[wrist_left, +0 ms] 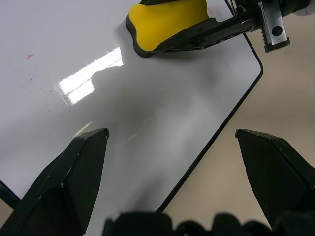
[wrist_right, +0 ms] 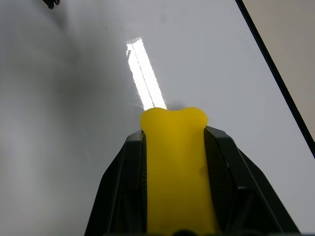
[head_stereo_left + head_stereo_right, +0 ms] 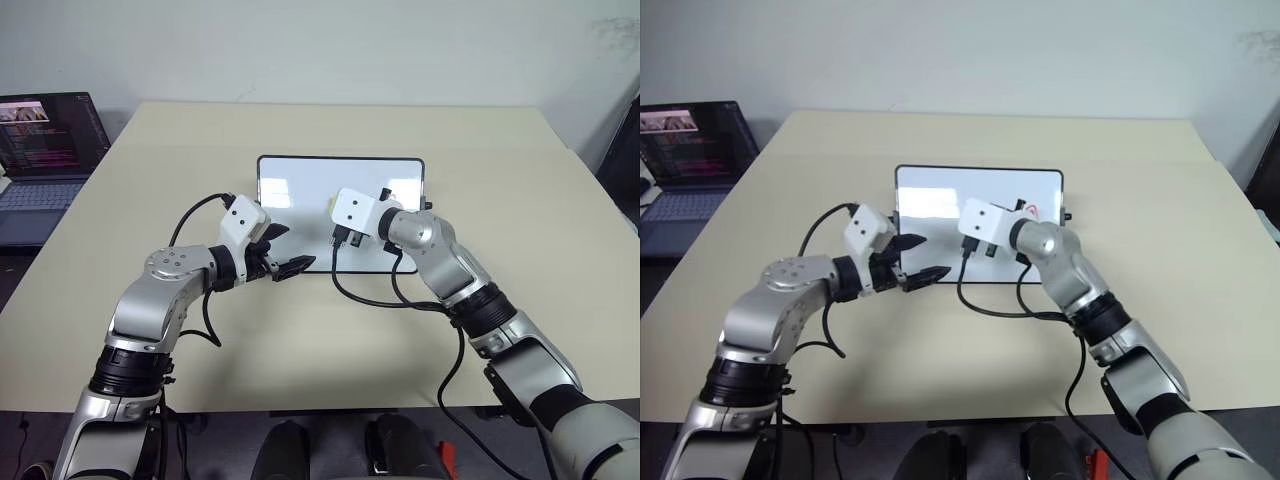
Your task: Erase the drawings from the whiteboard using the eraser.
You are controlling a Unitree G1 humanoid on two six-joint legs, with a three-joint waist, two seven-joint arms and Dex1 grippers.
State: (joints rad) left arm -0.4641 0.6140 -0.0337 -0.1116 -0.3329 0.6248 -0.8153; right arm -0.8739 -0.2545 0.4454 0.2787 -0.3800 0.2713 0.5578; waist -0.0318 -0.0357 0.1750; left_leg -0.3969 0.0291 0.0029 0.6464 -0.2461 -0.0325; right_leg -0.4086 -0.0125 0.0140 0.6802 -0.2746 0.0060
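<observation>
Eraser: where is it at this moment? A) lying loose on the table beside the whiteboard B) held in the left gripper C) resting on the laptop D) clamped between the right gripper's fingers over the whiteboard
D: the yellow eraser sits clamped between the right gripper's black fingers, over the white surface of the whiteboard.

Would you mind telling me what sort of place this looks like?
Probably an office or lab: a plain beige table against a bare white wall, an open laptop beside it, and a small whiteboard on the table.
</observation>
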